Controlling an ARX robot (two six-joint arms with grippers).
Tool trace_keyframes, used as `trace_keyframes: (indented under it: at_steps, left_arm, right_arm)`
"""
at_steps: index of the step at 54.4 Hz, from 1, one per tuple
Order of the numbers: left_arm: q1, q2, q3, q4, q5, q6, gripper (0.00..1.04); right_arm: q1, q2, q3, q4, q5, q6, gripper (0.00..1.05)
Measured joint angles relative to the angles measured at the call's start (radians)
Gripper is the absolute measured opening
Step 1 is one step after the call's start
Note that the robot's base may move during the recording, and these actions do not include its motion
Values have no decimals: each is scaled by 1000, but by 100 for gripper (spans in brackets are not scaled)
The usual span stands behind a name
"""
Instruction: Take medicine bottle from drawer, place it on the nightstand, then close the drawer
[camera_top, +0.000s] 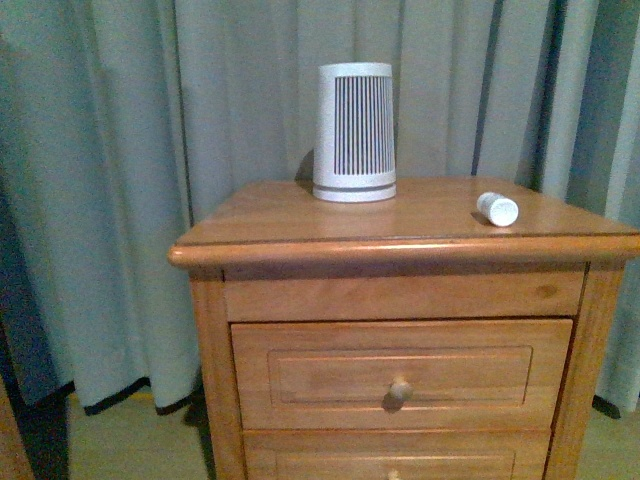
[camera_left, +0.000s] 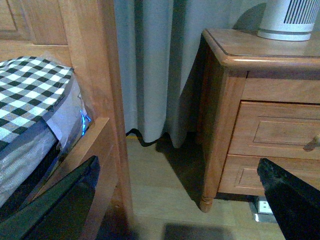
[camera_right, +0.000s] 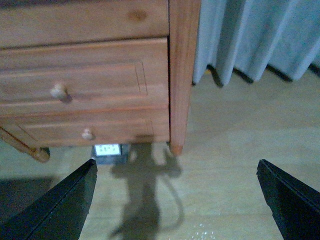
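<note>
The small white medicine bottle (camera_top: 497, 209) lies on its side on the nightstand (camera_top: 280, 215) top, near the right edge. The upper drawer (camera_top: 400, 372) is shut flush, its round knob (camera_top: 399, 390) facing me. Neither arm shows in the front view. My left gripper (camera_left: 177, 197) hangs open low over the floor, left of the nightstand (camera_left: 220, 115), nothing between its fingers. My right gripper (camera_right: 175, 200) is open above the floor in front of the nightstand's right leg, with the drawer (camera_right: 85, 75) and its knob (camera_right: 58, 91) beyond it.
A tall white-and-grey slatted device (camera_top: 354, 132) stands at the back of the nightstand top. Grey curtains (camera_top: 150, 150) hang behind. A bed frame post (camera_left: 95, 100) and checked bedding (camera_left: 30, 95) sit close by the left gripper. A small dark device with a white panel lies on the floor under the nightstand.
</note>
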Motion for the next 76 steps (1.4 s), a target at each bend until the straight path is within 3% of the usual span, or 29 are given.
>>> trace_keyframes:
  at_steps: [7, 17, 23, 41, 48, 72, 76]
  left_arm:
    - [0, 0, 0, 0, 0, 0, 98]
    - [0, 0, 0, 0, 0, 0, 98]
    - [0, 0, 0, 0, 0, 0, 98]
    - [0, 0, 0, 0, 0, 0, 98]
    - [0, 0, 0, 0, 0, 0, 98]
    - [0, 0, 0, 0, 0, 0, 98]
    - [0, 0, 0, 0, 0, 0, 98]
  right_arm:
    - [10, -339, -63, -143, 11, -32, 98]
    - [112, -768, -127, -351, 144, -33, 98]
    - [180, -871, -175, -325, 224, -45, 98]
    - [168, -908, -239, -319, 230, -49, 98]
    - [52, -936, -253, -298, -9, -61, 77]
    - [37, -998, -323, -288, -35, -68, 3]
    - [37, -1001, -323, -287, -33, -70, 3]
